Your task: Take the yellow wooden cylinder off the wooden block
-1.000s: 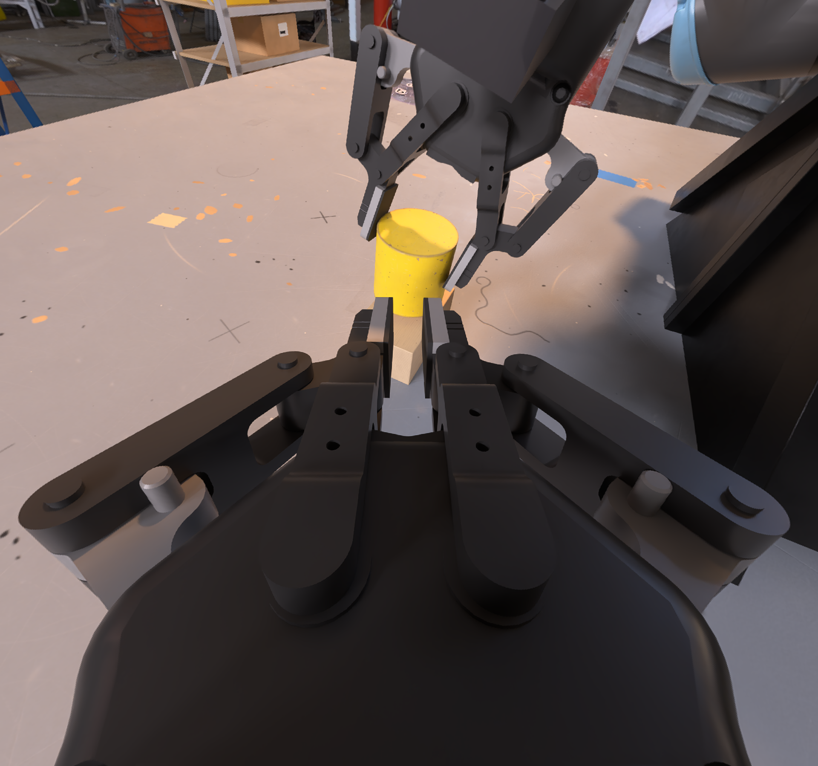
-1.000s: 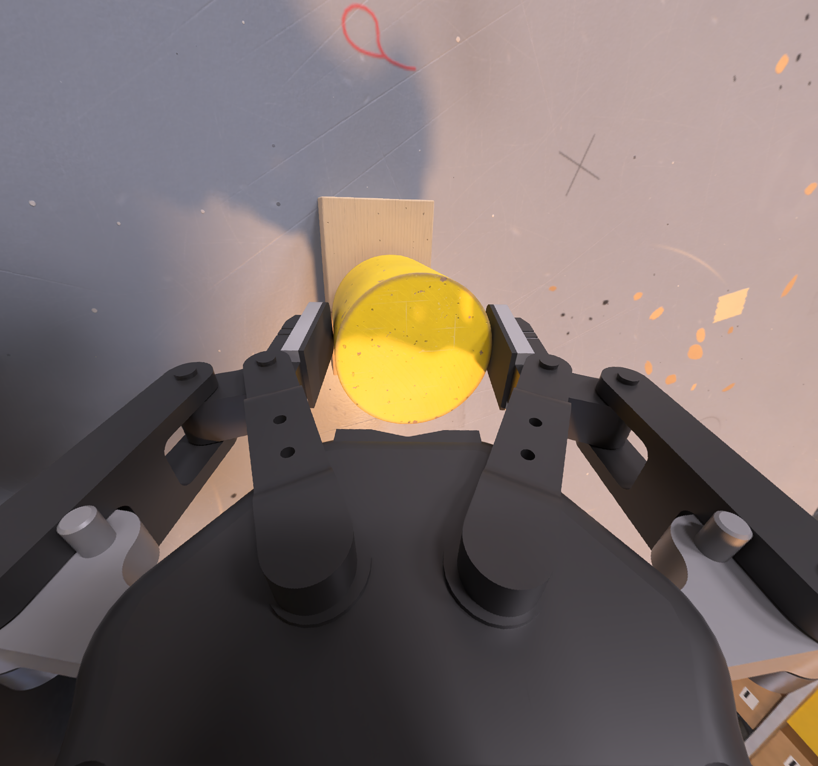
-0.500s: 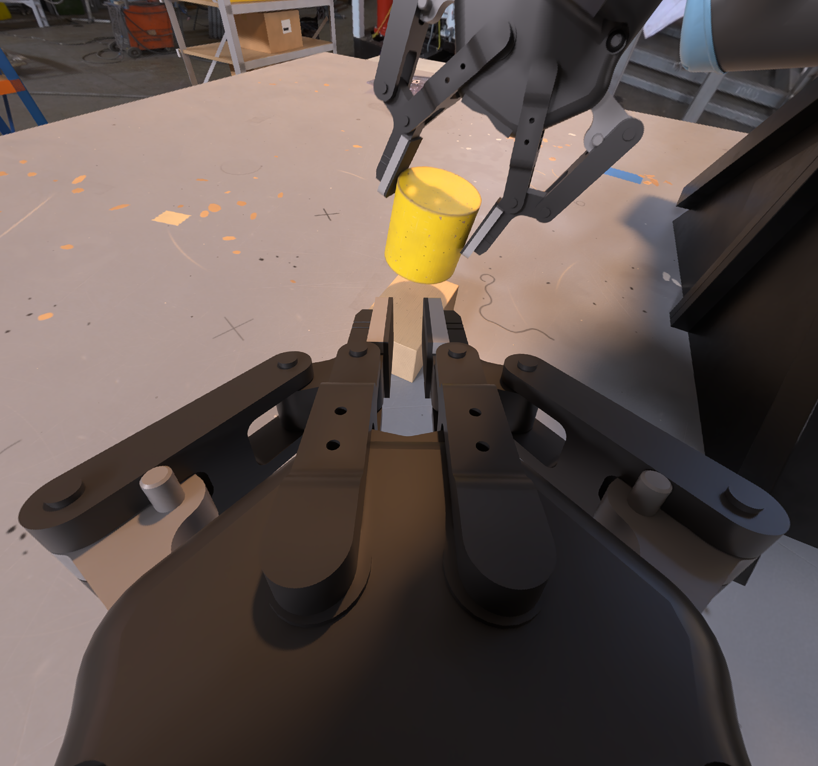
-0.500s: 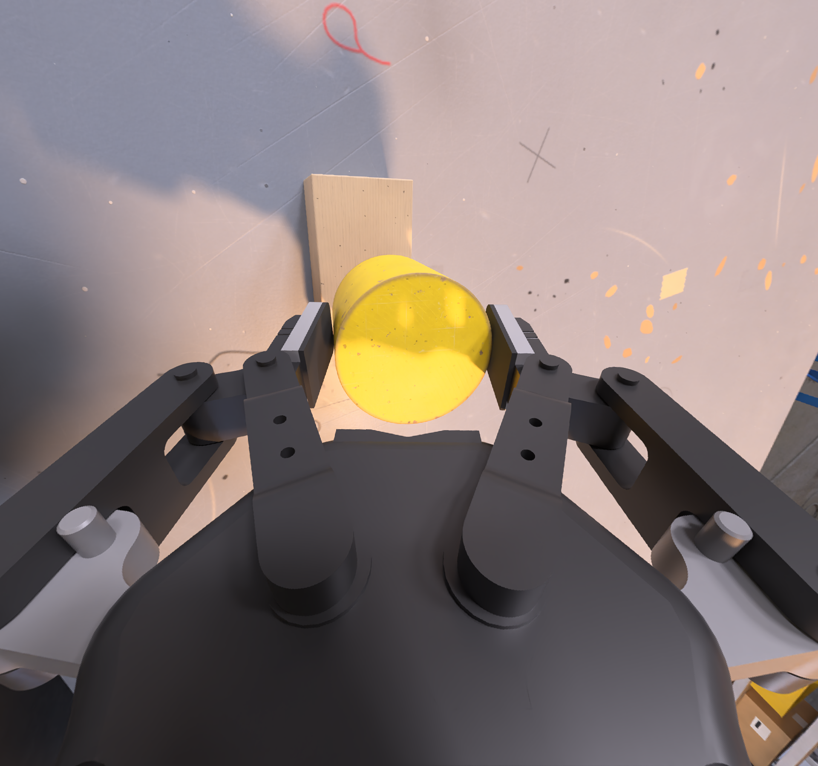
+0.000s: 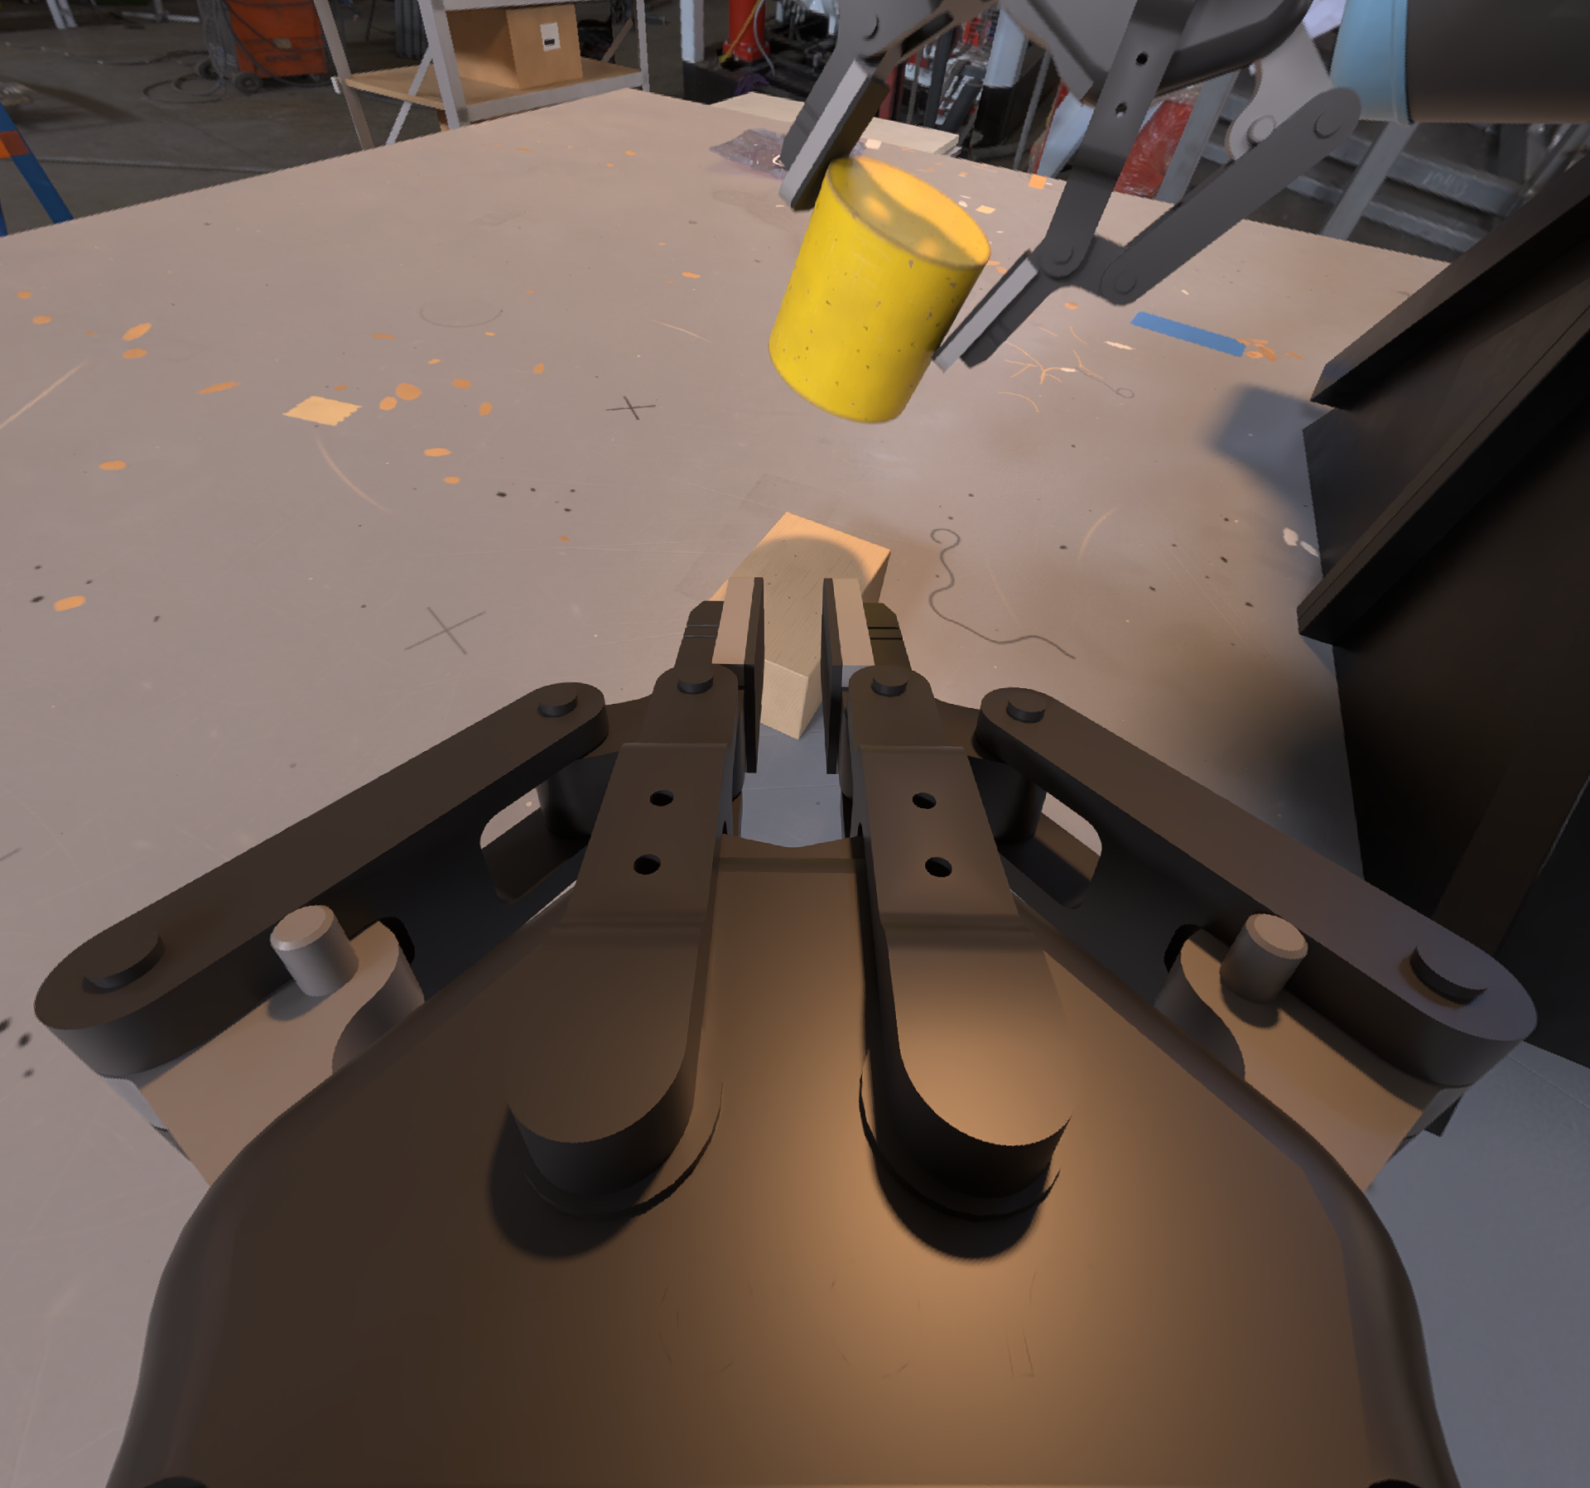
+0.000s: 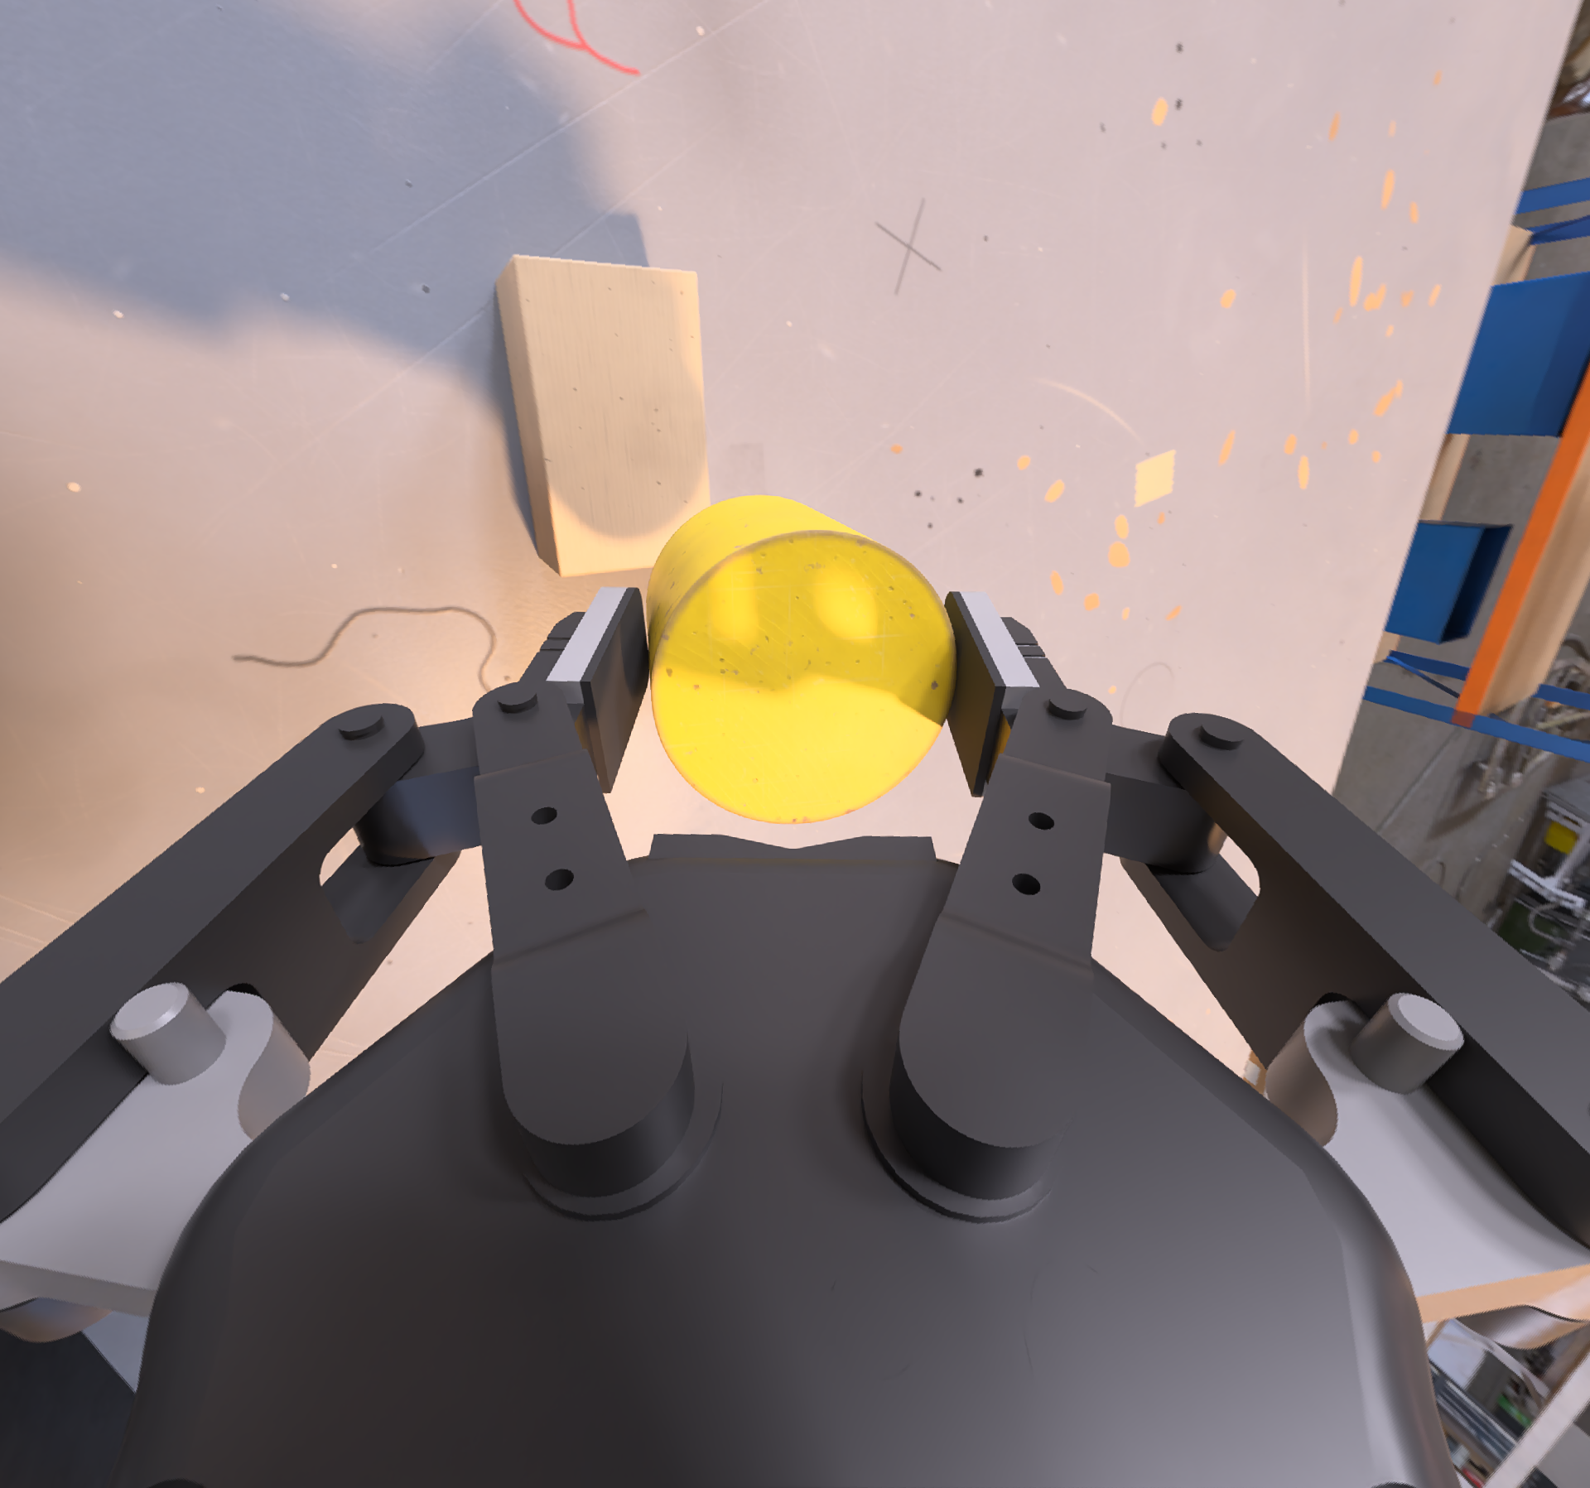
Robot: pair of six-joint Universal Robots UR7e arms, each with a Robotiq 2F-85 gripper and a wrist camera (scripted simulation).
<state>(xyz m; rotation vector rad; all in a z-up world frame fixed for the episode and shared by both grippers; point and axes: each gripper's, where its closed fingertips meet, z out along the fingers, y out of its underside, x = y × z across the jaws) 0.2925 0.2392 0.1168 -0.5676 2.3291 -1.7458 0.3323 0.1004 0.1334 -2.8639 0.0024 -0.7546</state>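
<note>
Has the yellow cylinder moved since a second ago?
Yes. The yellow cylinder, gripped by the right gripper, has risen up and away from the wooden block, which lies on the table.

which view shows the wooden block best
The right wrist view: it looks down on the wooden block, whole top face clear on the table. In the left wrist view the left end effector fingers cover part of it.
</note>
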